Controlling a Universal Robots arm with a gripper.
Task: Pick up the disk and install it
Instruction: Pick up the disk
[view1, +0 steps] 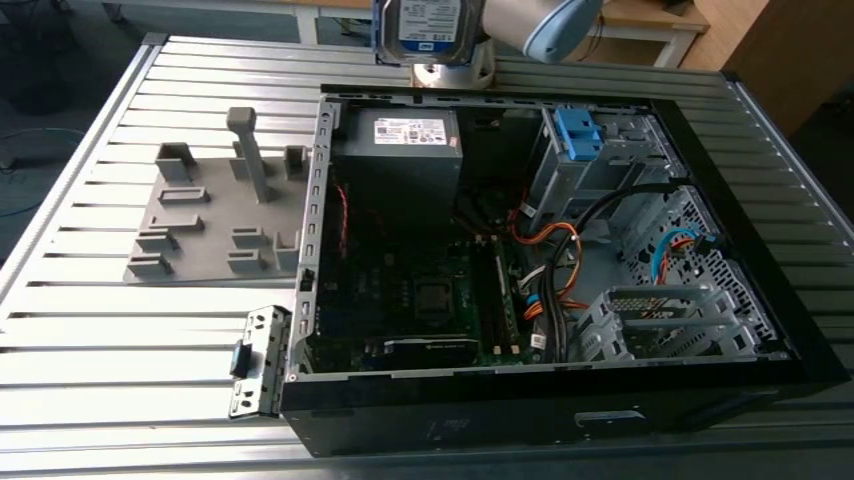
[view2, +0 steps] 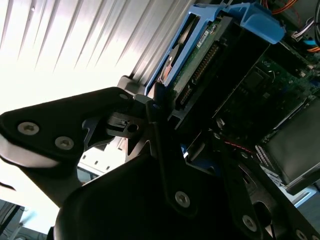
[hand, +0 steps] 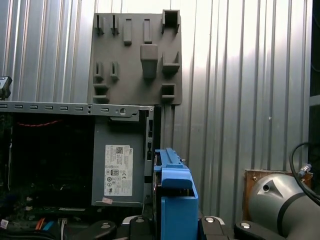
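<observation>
As the gripper (view2: 170, 120) hangs over the open computer case (view1: 534, 425) rim, its jaws are clamped on the upright disk (view1: 424, 28).

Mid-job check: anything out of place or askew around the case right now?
One thing: a metal bracket with a black tab sits outside the computer case, tilted at its near corner on the exterior view's left. The disk is held by the end effector; nothing else stands out.
</observation>
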